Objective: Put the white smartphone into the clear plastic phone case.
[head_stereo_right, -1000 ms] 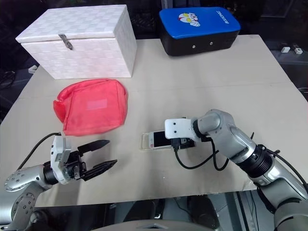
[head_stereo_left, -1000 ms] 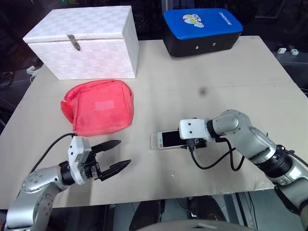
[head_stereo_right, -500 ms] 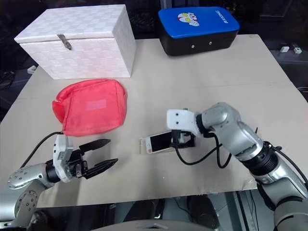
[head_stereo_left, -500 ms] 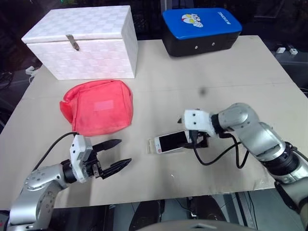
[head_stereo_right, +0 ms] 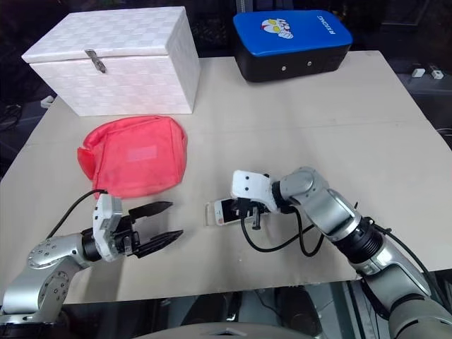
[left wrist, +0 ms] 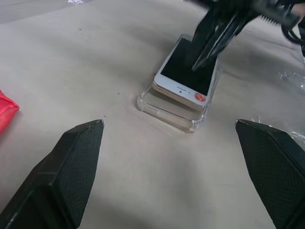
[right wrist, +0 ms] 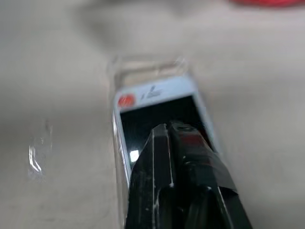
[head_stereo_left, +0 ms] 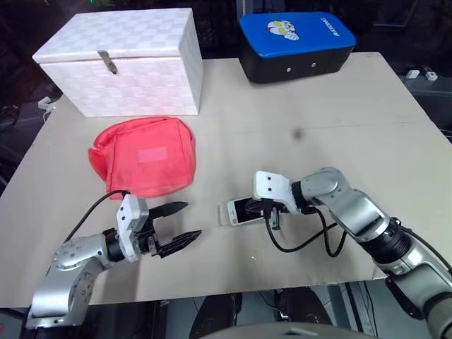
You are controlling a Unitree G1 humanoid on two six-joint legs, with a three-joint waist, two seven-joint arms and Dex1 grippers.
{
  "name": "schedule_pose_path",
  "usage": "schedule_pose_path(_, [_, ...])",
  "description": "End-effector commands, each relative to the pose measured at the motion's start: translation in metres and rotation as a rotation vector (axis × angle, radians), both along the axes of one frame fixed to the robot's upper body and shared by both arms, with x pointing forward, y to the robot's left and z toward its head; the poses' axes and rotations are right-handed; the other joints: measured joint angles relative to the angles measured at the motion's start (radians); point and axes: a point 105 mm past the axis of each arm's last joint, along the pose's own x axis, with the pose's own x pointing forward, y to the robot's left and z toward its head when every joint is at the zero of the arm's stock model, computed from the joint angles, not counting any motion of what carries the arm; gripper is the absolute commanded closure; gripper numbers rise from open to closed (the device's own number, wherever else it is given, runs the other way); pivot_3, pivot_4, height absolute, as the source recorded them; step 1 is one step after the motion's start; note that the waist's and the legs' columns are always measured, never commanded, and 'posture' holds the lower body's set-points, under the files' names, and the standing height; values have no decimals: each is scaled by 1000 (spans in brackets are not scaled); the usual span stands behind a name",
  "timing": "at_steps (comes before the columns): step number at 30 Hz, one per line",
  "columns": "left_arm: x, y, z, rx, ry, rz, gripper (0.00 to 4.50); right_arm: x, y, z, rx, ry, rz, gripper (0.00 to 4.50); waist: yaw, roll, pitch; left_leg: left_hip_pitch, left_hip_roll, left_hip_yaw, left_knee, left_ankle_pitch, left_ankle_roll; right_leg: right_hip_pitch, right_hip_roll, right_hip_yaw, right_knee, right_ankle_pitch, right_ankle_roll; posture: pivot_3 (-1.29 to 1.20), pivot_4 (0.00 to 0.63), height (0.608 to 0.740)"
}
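Note:
The white smartphone (head_stereo_left: pixel 242 210) lies screen up on top of the clear plastic phone case (left wrist: pixel 167 109), slid part way in, with one end of the case showing bare beyond it. My right gripper (right wrist: pixel 167 129) is shut, its tips pressed down on the dark screen (left wrist: pixel 187 61). My left gripper (head_stereo_left: pixel 191 220) hovers low over the table to the left of the phone. It is open with nothing between its fingers (left wrist: pixel 76 162), and it points at the phone.
A red pouch (head_stereo_left: pixel 145 157) lies behind the left gripper. A white lidded box (head_stereo_left: pixel 123 60) and a blue-topped black case (head_stereo_left: pixel 296 41) stand at the back. A scrap of clear film (left wrist: pixel 294 78) lies near the phone. The table's front edge (head_stereo_left: pixel 282 286) is close.
The right gripper has let go of the phone's end, closed, and come down to the left onto the screen. The phone now lies a little further left. The left gripper stays open.

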Motion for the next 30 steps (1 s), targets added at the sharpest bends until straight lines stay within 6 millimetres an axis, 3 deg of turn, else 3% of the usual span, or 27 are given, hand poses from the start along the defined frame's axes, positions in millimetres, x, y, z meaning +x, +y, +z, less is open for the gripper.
schedule_pose_path(1, [2, -3, 1, 5, -26, -4, 0, 2, 4, -19, -91, -29, 25, 4431, -4, 0, 0, 0, 0, 0, 0, 0, 0, 0, 0, 0, 0, 0, 0, 0, 150, 740])
schedule_pose_path(8, [3, -7, -3, 13, -22, -11, 0, -4, -11, -57, -241, 107, 18, 4431, 0, -1, -4, 12, 0, 0, -1, -2, 3, 11, 0, 0, -1, 0, 0, 0, 150, 740])
schedule_pose_path(13, [7, -7, -4, 19, -30, -7, 0, -6, -12, -63, -217, 203, -20, 4431, 4, -1, -14, 14, 0, -1, -1, -3, 5, 13, 0, -1, -2, 0, 0, 0, 150, 740])
schedule_pose_path(19, [12, -14, -4, 16, -42, -17, 0, 17, -10, -57, -92, 271, -195, 4431, 1, 0, -19, 16, 0, -1, -2, -3, 5, 15, 0, -1, -2, 0, 0, 0, 150, 740])
schedule_pose_path(22, [13, -15, -5, 16, -42, -17, 0, 20, -12, -64, -153, 248, -187, 4431, 1, 2, -20, 18, 0, -1, -2, -3, 5, 16, 0, -1, -1, 0, -1, 0, 150, 740])
schedule_pose_path(27, [16, -17, -4, 13, -49, -16, 0, -11, -13, -78, -208, 361, -54, 4431, 4, 5, -21, 30, 0, -2, -7, -3, 5, 28, 0, -1, -6, 0, -1, 0, 150, 740])
schedule_pose_path(30, [15, -16, -5, 18, -45, -13, 0, -10, -12, -75, -180, 331, -88, 4431, 7, 6, -25, 30, 0, -4, -9, -3, 5, 30, 0, -3, -13, 0, 0, 0, 150, 740])
